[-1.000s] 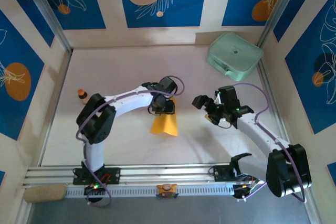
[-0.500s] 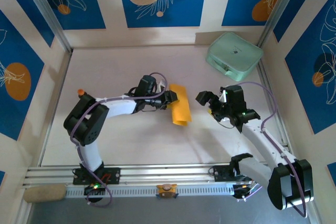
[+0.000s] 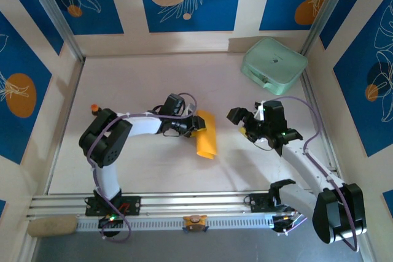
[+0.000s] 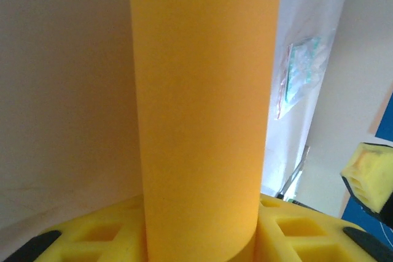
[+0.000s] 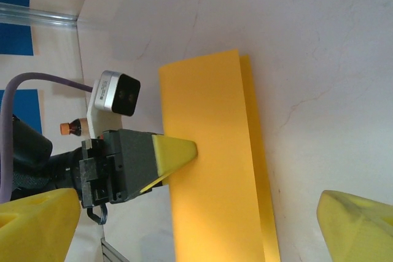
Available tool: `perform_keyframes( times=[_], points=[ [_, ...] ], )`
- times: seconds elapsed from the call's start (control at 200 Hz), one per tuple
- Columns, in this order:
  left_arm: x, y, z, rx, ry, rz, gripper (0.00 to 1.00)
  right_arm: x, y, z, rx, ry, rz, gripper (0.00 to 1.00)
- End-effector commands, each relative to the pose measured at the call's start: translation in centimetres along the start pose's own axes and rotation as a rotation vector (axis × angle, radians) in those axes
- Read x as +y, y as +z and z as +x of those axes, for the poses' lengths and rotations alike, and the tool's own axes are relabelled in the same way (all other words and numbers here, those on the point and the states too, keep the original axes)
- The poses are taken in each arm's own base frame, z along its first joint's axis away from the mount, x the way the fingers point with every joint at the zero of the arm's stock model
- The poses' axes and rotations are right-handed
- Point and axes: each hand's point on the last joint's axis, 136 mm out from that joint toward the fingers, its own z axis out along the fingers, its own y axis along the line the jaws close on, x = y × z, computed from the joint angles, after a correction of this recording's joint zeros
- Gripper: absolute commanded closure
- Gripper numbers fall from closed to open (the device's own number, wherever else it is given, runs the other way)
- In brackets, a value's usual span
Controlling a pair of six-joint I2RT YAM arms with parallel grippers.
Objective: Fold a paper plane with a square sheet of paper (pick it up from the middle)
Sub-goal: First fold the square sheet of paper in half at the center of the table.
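The sheet of paper (image 3: 207,136) is folded into a long orange-yellow strip. The left gripper (image 3: 197,123) pinches its edge, and the right gripper (image 3: 239,124) gapes nearby.

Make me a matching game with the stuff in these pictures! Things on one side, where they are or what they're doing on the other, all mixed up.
Things:
1. folded paper
2. mint-green case
3. small bottle
4. right gripper

Place or state:
A. open, holding nothing
B. back right corner
C. pinched in the left gripper
D. far over on the left

Pairs: 1-C, 2-B, 3-D, 4-A
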Motion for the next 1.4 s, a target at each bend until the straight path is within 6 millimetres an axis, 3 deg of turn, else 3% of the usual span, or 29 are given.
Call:
perform_keyframes(
  times=[0.0,0.255,0.625,0.845,1.275,1.395],
  points=[
    [2.0,0.7,0.3,-0.002,-0.004,-0.051,0.6,0.6,0.6,1.0,0.043,-0.037,-0.053,0.01],
    [3.9,0.2,0.4,-0.03,0.016,-0.159,0.53,0.3,1.6,1.3,0.088,-0.045,-0.04,0.01],
    [4.2,-2.3,-0.2,-0.075,0.138,-0.342,0.38,0.0,2.3,1.8,0.123,-0.031,-0.027,0.02],
    [4.7,-3.4,-0.6,-0.106,0.153,-0.411,0.39,0.1,3.0,2.1,0.155,-0.027,-0.02,0.02],
    [6.9,-2.3,-0.5,-0.072,0.112,-0.478,0.42,-0.1,4.1,2.8,0.212,-0.023,0.008,0.02],
    [7.2,-2.2,-0.5,-0.061,0.117,-0.508,0.41,0.1,4.4,3.0,0.232,-0.022,0.0,0.14]
  ],
)
